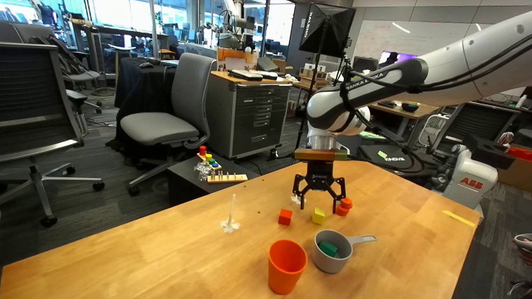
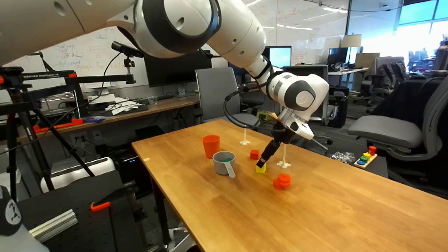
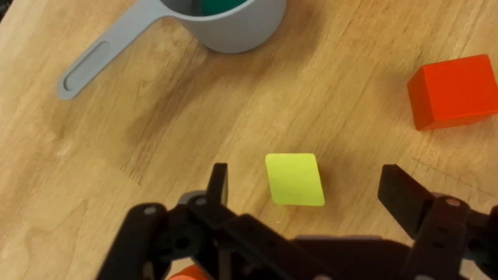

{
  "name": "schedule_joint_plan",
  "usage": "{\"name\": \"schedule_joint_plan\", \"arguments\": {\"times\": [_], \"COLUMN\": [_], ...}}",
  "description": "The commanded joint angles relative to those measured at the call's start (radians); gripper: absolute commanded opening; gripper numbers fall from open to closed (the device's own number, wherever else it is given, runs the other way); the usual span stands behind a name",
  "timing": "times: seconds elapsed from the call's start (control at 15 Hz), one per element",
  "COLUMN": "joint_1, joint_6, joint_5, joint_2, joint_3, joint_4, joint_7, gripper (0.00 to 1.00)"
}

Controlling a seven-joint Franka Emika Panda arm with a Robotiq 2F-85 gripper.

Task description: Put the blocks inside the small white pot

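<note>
The green block (image 1: 328, 249) sits in the pot (image 1: 329, 265); the red block (image 3: 455, 93) and yellow block (image 3: 295, 179) remain outside; the gripper (image 1: 318, 209) hangs over the latter, spread and empty.

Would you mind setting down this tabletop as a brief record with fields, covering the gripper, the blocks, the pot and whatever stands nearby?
gripper: open, holding nothing
yellow block: on the table, seen between the spread jaws in the wrist view
red block: on the table, apart from the yellow block
green block: inside the pot
pot: upright, grey-white, handle out to one side
orange cup: upright, beside the pot
progress: green block in; yellow and red not yet
</note>
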Motion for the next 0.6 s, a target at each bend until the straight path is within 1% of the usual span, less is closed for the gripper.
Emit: {"name": "schedule_joint_plan", "arguments": {"times": [0.0,0.07,0.13,0.33,0.53], "joint_1": [-0.013,-0.014,-0.015,-0.02,-0.014], "joint_6": [-0.047,-0.046,-0.042,-0.029,-0.009], "joint_5": [-0.009,-0.008,-0.009,-0.004,0.012], "joint_2": [0.054,0.06,0.062,0.054,0.016], "joint_3": [0.015,0.016,0.015,0.018,0.01], "joint_4": [0.084,0.088,0.088,0.085,0.05], "joint_7": [0.016,0.015,0.014,0.01,-0.003], "gripper": [0.75,0.74,0.67,0.42,0.19]}}
